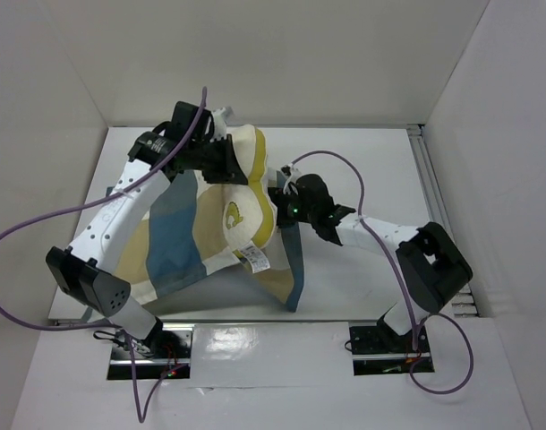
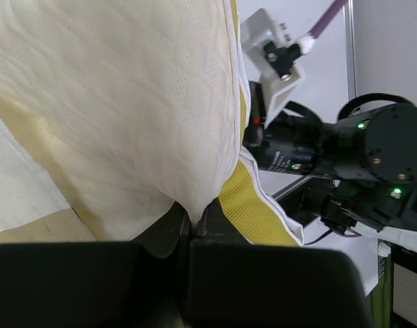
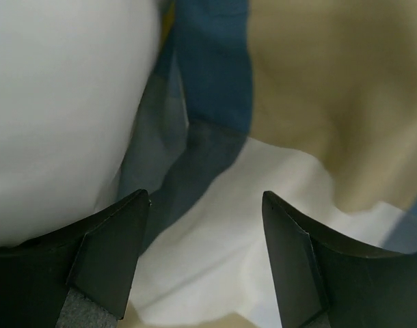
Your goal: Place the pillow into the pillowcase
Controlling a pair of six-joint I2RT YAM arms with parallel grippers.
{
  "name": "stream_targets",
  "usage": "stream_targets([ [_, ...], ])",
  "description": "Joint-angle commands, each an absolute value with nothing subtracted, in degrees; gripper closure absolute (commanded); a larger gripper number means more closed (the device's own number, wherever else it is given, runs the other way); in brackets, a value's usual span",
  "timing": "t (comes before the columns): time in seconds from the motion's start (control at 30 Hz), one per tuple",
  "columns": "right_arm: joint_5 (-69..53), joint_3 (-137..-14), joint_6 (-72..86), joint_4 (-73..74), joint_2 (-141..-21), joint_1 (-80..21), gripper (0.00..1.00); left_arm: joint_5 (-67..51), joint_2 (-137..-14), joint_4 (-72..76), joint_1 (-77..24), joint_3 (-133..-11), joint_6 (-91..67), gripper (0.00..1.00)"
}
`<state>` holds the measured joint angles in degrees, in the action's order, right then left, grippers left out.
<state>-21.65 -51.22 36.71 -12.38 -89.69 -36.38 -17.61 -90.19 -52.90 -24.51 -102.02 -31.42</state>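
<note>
Overhead, the pillow (image 1: pixel 242 193) sat bunched mid-table, partly over the pillowcase (image 1: pixel 174 242), which spread toward 7 o'clock. The left gripper (image 1: pixel 221 163) met it at 10 o'clock and the right gripper (image 1: pixel 286 202) at 3 o'clock. From the left wrist, the fingers (image 2: pixel 160 236) were clenched on the pillow's cream fabric. From the right wrist, the fingers (image 3: pixel 113 253) stood apart, with the pillowcase's blue cloth between them ungrasped. Pinching a single layer at the case's hem would likely serve best. Bare table (image 1: pixel 362 269) lay toward 4 o'clock, short of the wall (image 1: pixel 488 134).

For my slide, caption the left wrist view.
Left fingers pinch a soft cream-white pillow beside its yellow edge band.
</note>
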Motion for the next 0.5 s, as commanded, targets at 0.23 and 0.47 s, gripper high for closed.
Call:
stream_targets([
  [0.23,-25.3,-54.8,44.2,-34.0,-100.6,-38.0,0.39,-26.4,-83.5,-49.1,-22.7,-102.0,-29.4,1.0],
  [0.47,-27.2,-59.4,45.3,-36.7,-106.2,-38.5,0.32,-28.6,-82.9,-47.9,-22.7,-100.5,-29.9,1.0],
])
